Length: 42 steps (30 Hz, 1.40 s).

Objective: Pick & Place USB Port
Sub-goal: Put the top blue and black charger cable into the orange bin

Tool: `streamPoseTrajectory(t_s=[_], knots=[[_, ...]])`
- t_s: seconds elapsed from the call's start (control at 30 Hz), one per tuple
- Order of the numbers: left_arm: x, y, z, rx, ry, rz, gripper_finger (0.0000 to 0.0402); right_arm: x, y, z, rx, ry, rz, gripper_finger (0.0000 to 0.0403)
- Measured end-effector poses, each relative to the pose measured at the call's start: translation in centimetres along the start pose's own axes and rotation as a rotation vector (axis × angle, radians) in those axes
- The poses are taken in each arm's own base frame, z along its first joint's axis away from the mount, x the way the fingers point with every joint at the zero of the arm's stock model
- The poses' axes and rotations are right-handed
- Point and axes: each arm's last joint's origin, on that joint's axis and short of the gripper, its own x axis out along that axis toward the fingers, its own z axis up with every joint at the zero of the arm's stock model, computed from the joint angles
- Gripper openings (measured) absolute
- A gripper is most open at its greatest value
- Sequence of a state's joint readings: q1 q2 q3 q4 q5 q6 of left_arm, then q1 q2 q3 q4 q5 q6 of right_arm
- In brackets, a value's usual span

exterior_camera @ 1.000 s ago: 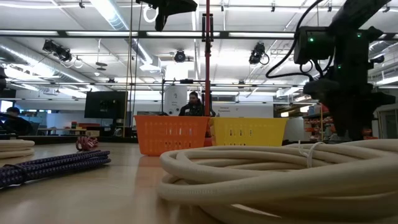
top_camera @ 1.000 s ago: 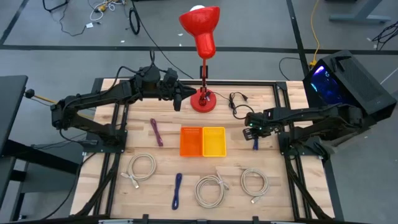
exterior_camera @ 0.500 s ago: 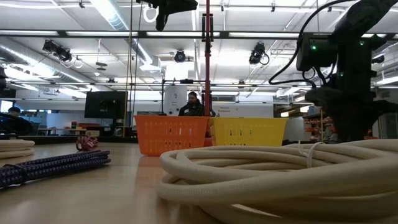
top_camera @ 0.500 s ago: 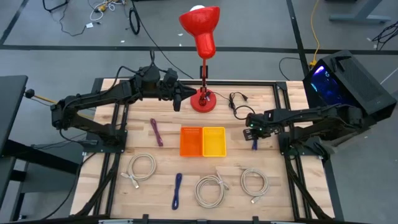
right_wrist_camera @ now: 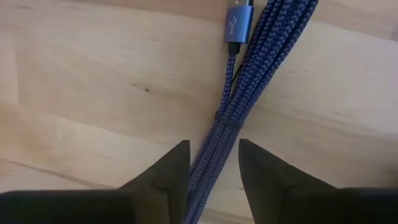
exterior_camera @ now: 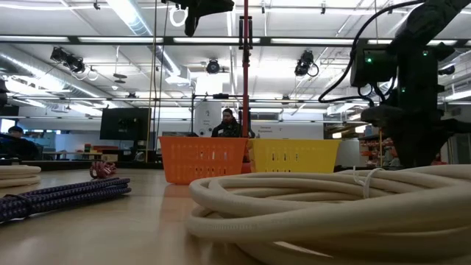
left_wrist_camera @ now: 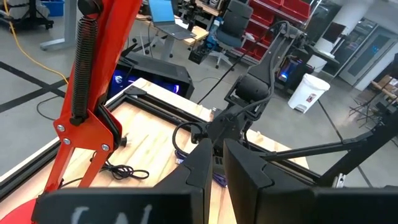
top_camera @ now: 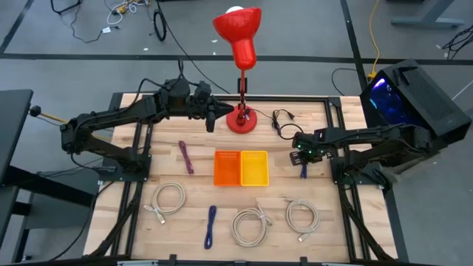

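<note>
1. The right tool hangs low over the blue cable, fingers apart and straddling the bundle; nothing is gripped yet.
2. Likely risk: the fingers sit near the middle of the bundle, but closing there may catch only some strands and let the rest sag or slip free.
3. A grip near the middle could also leave the plug end dragging along the desk.
4. The cable is a braided blue bundle, folded several times, with a metal-tipped plug. It lies flat on the desk, right of the yellow bin.
5. The left tool waits near the red lamp, fingers close together.
</note>
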<state>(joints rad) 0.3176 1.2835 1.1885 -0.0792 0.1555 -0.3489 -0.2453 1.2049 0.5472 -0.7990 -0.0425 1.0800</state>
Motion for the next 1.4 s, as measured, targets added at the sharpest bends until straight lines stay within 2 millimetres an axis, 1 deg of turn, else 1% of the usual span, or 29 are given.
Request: streamPoseTrajectory(t_s=[0.13, 0.23, 0.3, 0.4, 0.43, 0.63, 0.8, 0.93, 1.03, 1.17, 1.27, 1.33, 1.4], knots=[[0.0, 0.0, 0.0, 0.005, 0.0, 0.0, 0.0048, 0.6, 0.3, 0.3, -0.035, 0.006, -0.002, 0.0123], [0.0, 0.0, 0.0, 0.005, 0.0, 0.0, 0.0048, 1.3, 0.8, 0.6, -0.055, 0.007, 0.002, 0.0105], [0.0, 0.0, 0.0, 0.004, 0.0, 0.0, 0.0048, 1.8, 0.9, 0.6, -0.066, 0.015, -0.02, 0.0082], [0.0, 0.0, 0.0, 0.001, 0.002, -0.006, 0.0048, 2.1, 1.1, 0.7, -0.117, 0.035, -0.021, 0.0026], [0.0, 0.0, 0.0, 0.001, 0.002, -0.006, 0.0048, 2.1, 1.1, 0.7, -0.133, 0.032, -0.018, 0.0017], [0.0, 0.0, 0.0, -0.006, 0.004, -0.01, 0.0048, 1.2, 1.4, 0.8, -0.138, -0.018, 0.024, 0.0011], [0.0, 0.0, 0.0, -0.005, 0.004, -0.01, 0.0048, -0.9, 2.5, 1.2, -0.158, -0.092, 0.089, 0.0011], [0.0, 0.0, 0.0, -0.005, 0.004, -0.01, 0.0048, -3.1, 3.8, 1.9, -0.183, -0.147, 0.138, 0.0011], [0.0, 0.0, 0.0, -0.005, 0.003, -0.008, 0.0048, -5.6, 5.3, 2.4, -0.228, -0.189, 0.2, 0.0011], [0.0, 0.2, 0.1, -0.006, 0.0, 0.001, 0.0048, -9.8, 7.0, 3.0, -0.312, -0.273, 0.25, 0.001], [-0.1, 0.5, 0.2, -0.008, -0.006, 0.013, 0.0048, -12.9, 7.8, 3.2, -0.358, -0.322, 0.299, 0.001], [-0.2, 0.9, 0.3, -0.006, -0.01, 0.024, 0.0048, -14.1, 8.3, 3.1, -0.382, -0.349, 0.329, 0.001], [-0.2, 1.3, 0.5, -0.003, -0.015, 0.038, 0.0048, -14.7, 8.6, 2.7, -0.399, -0.353, 0.354, 0.001]])
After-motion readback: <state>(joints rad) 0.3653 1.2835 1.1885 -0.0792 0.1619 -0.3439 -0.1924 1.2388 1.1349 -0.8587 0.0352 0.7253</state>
